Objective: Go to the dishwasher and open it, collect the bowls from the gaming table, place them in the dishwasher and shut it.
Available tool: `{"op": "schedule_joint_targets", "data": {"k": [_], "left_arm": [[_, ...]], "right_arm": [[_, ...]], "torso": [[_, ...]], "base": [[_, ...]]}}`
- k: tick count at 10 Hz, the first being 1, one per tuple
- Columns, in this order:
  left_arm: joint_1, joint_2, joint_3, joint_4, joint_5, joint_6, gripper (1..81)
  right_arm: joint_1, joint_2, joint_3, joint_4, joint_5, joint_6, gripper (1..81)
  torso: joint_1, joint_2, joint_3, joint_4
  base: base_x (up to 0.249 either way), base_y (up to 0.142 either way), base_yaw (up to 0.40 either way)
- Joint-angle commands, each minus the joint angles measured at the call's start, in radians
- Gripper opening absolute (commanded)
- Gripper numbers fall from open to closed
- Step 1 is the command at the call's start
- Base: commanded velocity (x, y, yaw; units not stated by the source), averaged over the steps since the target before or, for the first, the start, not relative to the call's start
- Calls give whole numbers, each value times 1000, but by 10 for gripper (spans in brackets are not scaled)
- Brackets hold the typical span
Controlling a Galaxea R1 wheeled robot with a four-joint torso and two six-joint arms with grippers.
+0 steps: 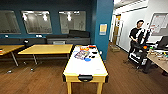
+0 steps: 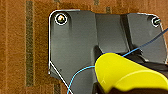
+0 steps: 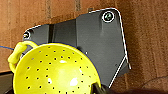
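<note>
- Head view shows the gaming table (image 1: pixel 86 65) straight ahead of the robot, long, with a pale glossy top and a yellow edge, standing on a brown wood floor (image 1: pixel 45 77).
- A blue bowl (image 1: pixel 87 59) lies on its top, toward the far half, beside a patch of mixed colourful items (image 1: pixel 81 53) that are too blurred to tell apart.
- Two yellow-wood tables (image 1: pixel 47 49) stand to the left of the gaming table, against a dark teal wall with windows (image 1: pixel 37 22).
- A person (image 1: pixel 136 35) stands well off to the right, by a cart of equipment.
- Left wrist view: a yellow-green bowl (image 2: pixel 127 73) sits close under the camera, its smooth outside facing the lens, with a thin blue cable (image 2: pixel 82 75) curving past it over the dark plate; whether the left tool grips it I cannot tell.
- Right wrist view: a yellow-green perforated bowl with a loop handle (image 3: pixel 55 70) sits just at the right tool, holes dotted across its surface; its fingers are not discernible, so its hold is unclear.
</note>
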State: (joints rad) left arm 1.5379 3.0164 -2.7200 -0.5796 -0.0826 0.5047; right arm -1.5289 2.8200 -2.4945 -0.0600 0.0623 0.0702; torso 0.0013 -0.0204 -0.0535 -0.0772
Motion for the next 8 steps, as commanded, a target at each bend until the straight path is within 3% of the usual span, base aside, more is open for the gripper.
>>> {"op": "schedule_joint_targets", "data": {"k": [1, 8], "left_arm": [[-32, -3, 0, -3, 70, 8, 10], [-34, 20, 0, -2, 72, 9, 10]], "right_arm": [[55, -15, 2, -11, -45, -4, 10], [54, -11, -6, -20, -44, -4, 10]], "torso": [[0, 0, 0, 0], [0, 0, 0, 0]], "base": [[0, 0, -394], [0, 0, -394]]}}
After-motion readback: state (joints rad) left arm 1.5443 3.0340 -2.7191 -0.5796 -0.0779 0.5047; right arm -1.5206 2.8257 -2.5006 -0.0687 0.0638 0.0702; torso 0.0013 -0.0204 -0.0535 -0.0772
